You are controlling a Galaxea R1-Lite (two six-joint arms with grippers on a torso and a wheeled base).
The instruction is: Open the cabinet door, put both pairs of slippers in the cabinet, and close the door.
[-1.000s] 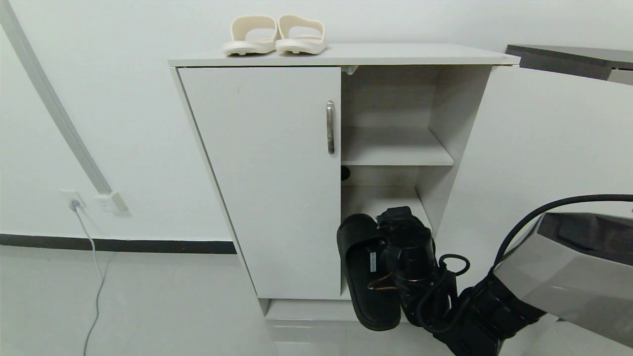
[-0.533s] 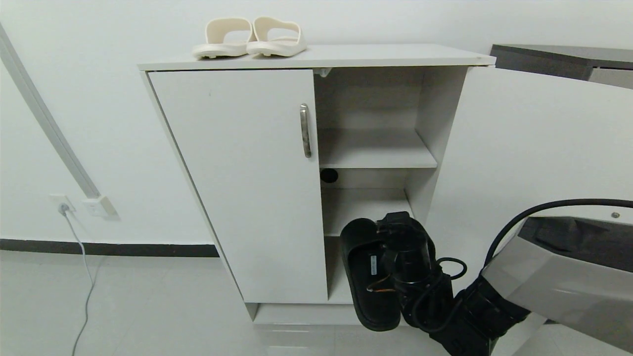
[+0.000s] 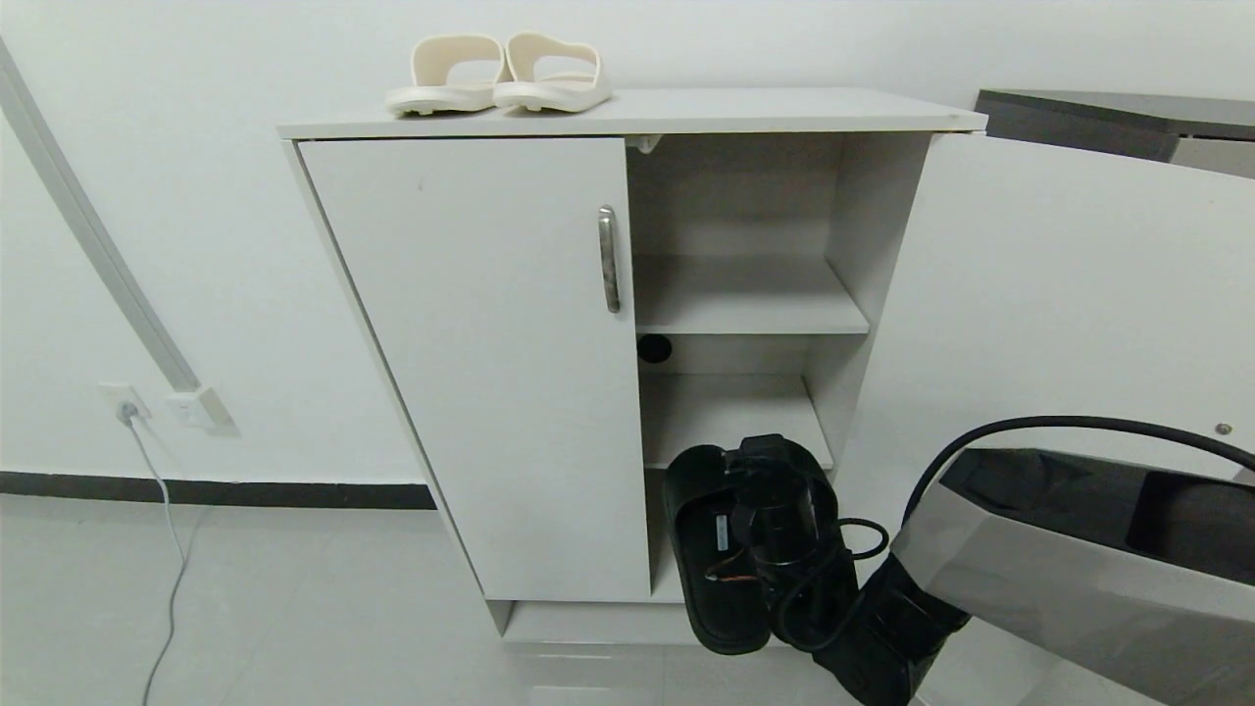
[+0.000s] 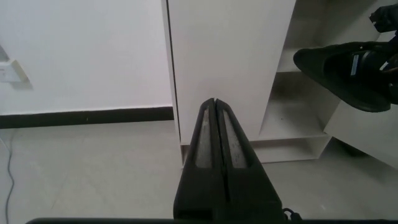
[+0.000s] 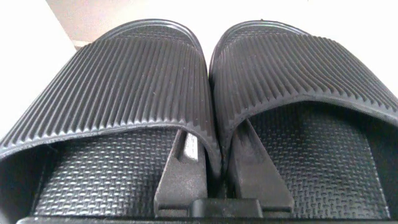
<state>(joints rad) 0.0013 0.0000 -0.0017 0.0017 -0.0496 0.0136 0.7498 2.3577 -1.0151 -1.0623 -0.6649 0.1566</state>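
Observation:
A white cabinet (image 3: 471, 343) stands against the wall, its left door closed and its right door (image 3: 1059, 294) swung wide open. A cream pair of slippers (image 3: 500, 74) rests on the cabinet top at the left. My right gripper (image 3: 775, 510) is shut on a black pair of slippers (image 3: 711, 549), held side by side in front of the lowest open compartment. In the right wrist view its fingers (image 5: 186, 162) pinch the touching inner walls of the black slippers (image 5: 137, 87). My left gripper (image 4: 214, 109) is shut and empty, low over the floor before the closed door, with the black slippers (image 4: 348, 68) beyond it.
Two bare shelves (image 3: 745, 299) show inside the open half. A metal handle (image 3: 609, 257) is on the closed door. A wall socket with a cable (image 3: 123, 402) is at the left. A dark grey unit (image 3: 1108, 113) stands behind the open door.
The camera shifted at first, moving the whole picture leftwards. Since then my right gripper has carried the black slippers a little left and closer to the lowest compartment.

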